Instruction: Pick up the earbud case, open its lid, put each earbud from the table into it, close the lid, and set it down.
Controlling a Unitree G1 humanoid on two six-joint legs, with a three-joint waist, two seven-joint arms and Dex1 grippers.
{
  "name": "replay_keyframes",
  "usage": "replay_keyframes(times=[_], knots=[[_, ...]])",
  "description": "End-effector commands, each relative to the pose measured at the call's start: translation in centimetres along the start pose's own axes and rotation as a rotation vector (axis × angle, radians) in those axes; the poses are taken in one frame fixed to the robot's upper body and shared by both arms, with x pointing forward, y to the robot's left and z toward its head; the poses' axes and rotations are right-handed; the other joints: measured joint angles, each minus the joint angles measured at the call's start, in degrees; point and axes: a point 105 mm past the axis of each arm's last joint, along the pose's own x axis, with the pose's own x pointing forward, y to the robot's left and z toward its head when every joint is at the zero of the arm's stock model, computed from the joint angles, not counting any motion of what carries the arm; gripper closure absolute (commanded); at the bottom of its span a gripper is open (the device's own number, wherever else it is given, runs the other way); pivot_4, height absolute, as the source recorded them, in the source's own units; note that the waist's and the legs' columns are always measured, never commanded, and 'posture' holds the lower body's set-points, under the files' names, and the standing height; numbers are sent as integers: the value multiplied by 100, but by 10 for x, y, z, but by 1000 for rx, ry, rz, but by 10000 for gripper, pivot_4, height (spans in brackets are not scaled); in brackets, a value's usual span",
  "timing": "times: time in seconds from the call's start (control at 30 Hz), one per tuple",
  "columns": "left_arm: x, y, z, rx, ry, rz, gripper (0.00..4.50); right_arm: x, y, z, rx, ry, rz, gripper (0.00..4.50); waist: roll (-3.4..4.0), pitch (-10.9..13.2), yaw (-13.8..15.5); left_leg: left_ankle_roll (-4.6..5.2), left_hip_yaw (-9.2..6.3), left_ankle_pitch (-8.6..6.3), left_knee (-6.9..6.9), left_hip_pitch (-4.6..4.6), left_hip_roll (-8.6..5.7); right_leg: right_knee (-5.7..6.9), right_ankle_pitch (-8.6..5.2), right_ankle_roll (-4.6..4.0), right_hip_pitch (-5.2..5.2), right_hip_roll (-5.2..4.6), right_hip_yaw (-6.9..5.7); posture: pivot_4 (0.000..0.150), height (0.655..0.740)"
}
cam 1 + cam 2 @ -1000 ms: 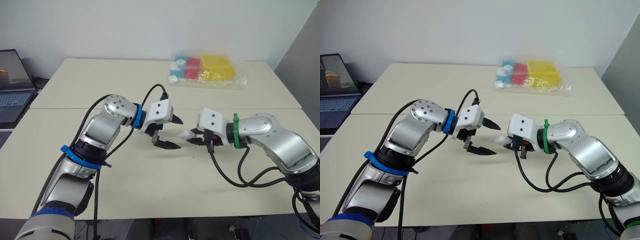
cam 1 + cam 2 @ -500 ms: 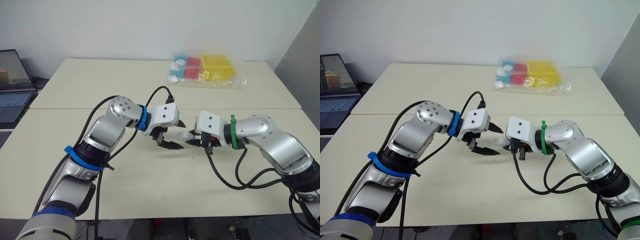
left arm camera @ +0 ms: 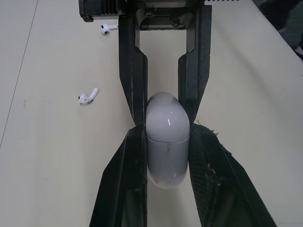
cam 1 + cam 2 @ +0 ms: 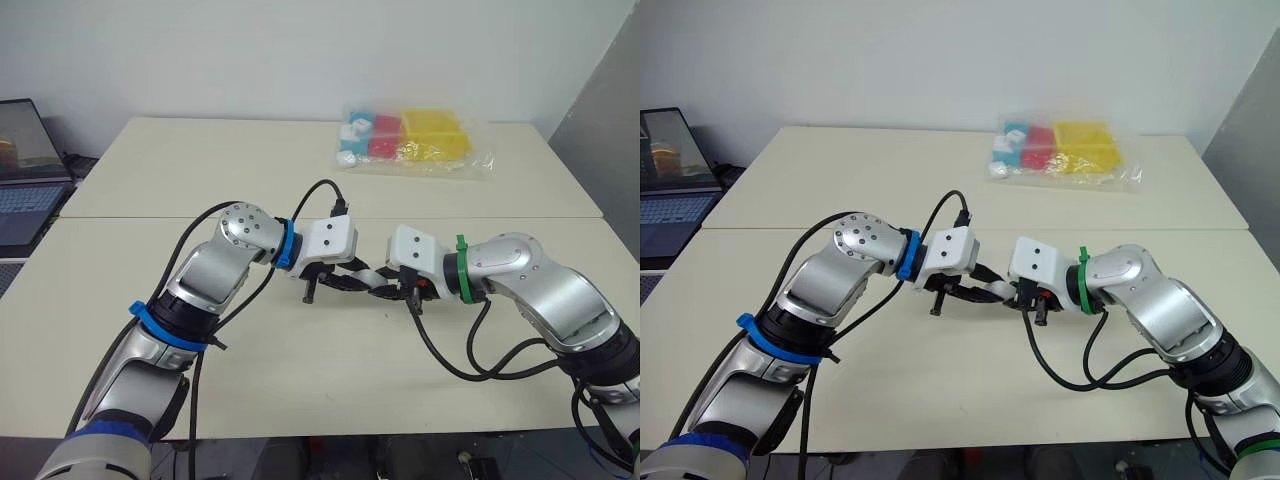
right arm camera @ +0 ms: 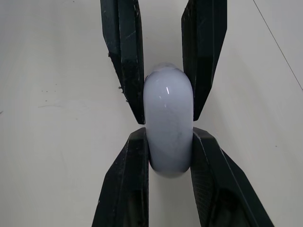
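Table [image 4: 200,170]: left tool [image 3: 166,131], right tool [image 5: 169,137] grip closed case [image 3: 167,120].

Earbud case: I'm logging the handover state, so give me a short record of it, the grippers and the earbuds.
case: held between both grippers, lid shut
left gripper: shut on case
right gripper: shut on case from the opposite end, facing the left gripper
earbuds: two, loose on the table, apart from each other and from the case
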Motion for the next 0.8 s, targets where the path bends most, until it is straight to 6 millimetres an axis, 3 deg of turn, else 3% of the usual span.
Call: replay_keyframes(times=[0.03, 0.07, 0.23, 0.5, 0.8], knots=[[-2, 4, -2, 11, 8, 10, 36987, -13, -8, 20, -67, -58, -54, 37032, 0, 0, 0, 0, 0, 0, 0, 0, 0, 0, 0, 0, 0, 0, 0, 1500, 7400], [-3, 3, -2, 15, 4, 1, 36987, -13, -8, 20, -68, -59, -54, 37032, 0, 0, 0, 0, 0, 0, 0, 0, 0, 0, 0, 0, 0, 0, 0, 1500, 7400], [-4, 5, -6, -9, 12, 13, 21564, -13, -8, 22, -70, -63, -53, 37032, 0, 0, -2, 0, 0, 0, 0, 0, 0, 0, 0, 0, 0, 1, -1, 1500, 7400], [1, 8, 1, -31, -29, 42, 21564, -13, -6, 22, -73, -63, -44, 37032, 0, 0, -3, 0, 0, 0, 0, 0, -1, 0, 0, 0, 0, 0, 0, 1500, 7400], [-6, 5, 8, -32, -30, 17, 21564, -14, -8, 13, -91, -28, -49, 37032, 0, 0, -2, 0, -1, 0, 0, 0, 0, 0, 0, 0, 0, 0, -1, 1500, 7400]])
